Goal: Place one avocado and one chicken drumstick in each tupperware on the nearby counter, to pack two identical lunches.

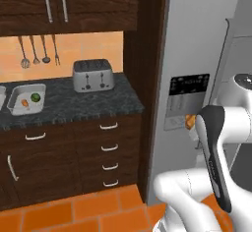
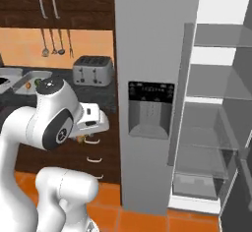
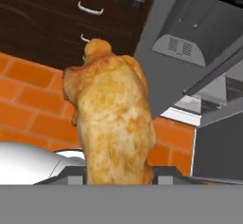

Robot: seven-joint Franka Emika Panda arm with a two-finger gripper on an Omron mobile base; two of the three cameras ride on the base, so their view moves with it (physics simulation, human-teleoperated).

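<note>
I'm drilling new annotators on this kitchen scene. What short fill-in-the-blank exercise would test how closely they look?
1. The gripper is shut on a golden-brown chicken ____.
2. The grey tupperware on the black marbled stone counter holds a green avocado and an ____ item.
3. The silver four-slot ____ stands right of that tupperware.

Missing words: drumstick; orange; toaster

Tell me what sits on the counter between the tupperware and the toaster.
Nothing: in the left base view, bare counter separates the tupperware from the toaster.
</note>
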